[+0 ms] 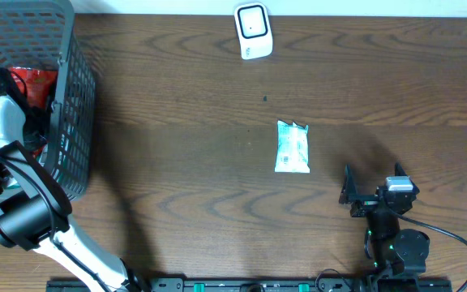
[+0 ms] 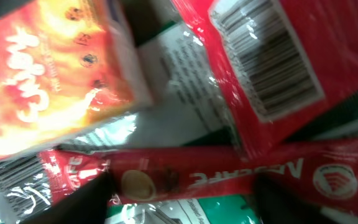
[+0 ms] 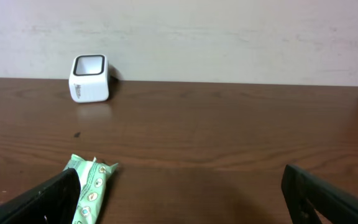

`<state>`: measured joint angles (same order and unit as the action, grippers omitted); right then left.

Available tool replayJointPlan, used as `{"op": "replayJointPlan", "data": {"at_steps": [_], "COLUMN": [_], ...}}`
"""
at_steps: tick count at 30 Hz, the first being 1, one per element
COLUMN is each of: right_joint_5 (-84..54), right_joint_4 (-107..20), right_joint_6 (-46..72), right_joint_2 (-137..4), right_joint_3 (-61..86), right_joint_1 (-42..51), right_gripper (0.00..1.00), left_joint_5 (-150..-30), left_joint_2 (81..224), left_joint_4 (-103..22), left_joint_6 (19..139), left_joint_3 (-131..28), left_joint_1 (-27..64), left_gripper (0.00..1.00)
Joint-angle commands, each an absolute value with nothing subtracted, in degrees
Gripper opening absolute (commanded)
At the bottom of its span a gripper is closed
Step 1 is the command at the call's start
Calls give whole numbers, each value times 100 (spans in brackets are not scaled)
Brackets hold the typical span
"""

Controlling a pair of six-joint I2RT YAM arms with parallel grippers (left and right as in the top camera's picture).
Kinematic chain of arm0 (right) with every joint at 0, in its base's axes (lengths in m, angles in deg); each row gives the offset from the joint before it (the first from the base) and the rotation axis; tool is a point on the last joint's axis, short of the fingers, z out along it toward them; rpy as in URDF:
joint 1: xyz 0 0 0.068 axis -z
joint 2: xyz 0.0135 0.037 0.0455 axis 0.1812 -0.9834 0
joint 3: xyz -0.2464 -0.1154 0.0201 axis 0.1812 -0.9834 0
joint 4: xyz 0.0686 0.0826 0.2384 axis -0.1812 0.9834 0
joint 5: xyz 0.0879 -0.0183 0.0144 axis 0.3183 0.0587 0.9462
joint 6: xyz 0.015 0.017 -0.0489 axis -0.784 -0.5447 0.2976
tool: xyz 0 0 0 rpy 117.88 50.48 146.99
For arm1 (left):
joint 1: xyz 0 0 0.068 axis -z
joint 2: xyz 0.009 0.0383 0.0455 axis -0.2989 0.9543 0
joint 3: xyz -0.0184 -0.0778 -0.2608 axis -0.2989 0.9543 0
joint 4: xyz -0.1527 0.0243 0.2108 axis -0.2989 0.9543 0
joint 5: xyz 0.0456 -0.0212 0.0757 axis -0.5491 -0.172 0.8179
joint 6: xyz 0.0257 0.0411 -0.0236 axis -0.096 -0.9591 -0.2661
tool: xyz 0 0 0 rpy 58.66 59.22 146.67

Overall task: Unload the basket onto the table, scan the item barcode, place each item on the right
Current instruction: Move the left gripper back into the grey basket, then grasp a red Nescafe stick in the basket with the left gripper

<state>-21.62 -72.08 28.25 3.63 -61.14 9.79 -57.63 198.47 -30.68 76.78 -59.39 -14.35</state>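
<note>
The white barcode scanner (image 1: 253, 31) stands at the far edge of the table and shows in the right wrist view as a white scanner (image 3: 90, 78). A pale green packet (image 1: 292, 147) lies mid-table, its end beside the left finger in the right wrist view (image 3: 91, 186). My right gripper (image 1: 371, 177) hovers open and empty near the front edge (image 3: 179, 199). My left arm reaches into the basket (image 1: 71, 122). There the left gripper (image 2: 185, 202) stands open over a red stick packet (image 2: 216, 177), one dark finger at each end. A red packet with a barcode (image 2: 272, 62) lies above it.
The grey plastic basket fills the far left corner. An orange packet (image 2: 48, 74) and green and white wrappers (image 2: 185, 81) are piled inside it. The right arm's base (image 1: 396, 251) sits at the front right.
</note>
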Motion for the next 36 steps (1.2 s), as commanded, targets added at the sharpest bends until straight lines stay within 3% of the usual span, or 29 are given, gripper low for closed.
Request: {"op": "replayJointPlan", "data": {"at_steps": [1, 2, 4, 9, 12, 17, 25, 36], "right_joint_5": [-2138, -2138, -2138, -2138, -2138, -2138, -2138, -2138], "right_joint_4": [-7190, -7193, -7190, -7190, -7190, -7193, -7190, -7190], "right_joint_6": [2888, 2888, 2888, 2888, 2888, 2888, 2888, 2888], "right_joint_2": [387, 387, 387, 387, 387, 387, 387, 387], "right_joint_3": [-6121, -6121, -6121, -6121, -6121, -6121, -6121, -6121], "right_joint_1": [1045, 1045, 1045, 1045, 1045, 1045, 1045, 1045], "right_gripper": [99, 99, 99, 99, 99, 99, 99, 99], "left_joint_5": [-6635, -6808, -6963, -7359, -7359, -7357, -7118, -6714], "left_joint_2": [20090, 20090, 20086, 19839, 19506, 19154, 19257, 19312], "left_joint_4": [-2967, -2904, -2843, -2797, -2804, -2957, -2998, -3402], "left_joint_6": [7654, 7654, 7656, 7672, 7567, 6391, 4398, 3869], "left_joint_3": [-5913, -5913, -5915, -5965, -5967, -5967, -5869, -5766], "left_joint_1": [-1431, -1431, -1431, -1442, -1442, -1442, -1444, -1470], "left_gripper": [53, 37, 25, 22, 29, 66, 68, 67]}}
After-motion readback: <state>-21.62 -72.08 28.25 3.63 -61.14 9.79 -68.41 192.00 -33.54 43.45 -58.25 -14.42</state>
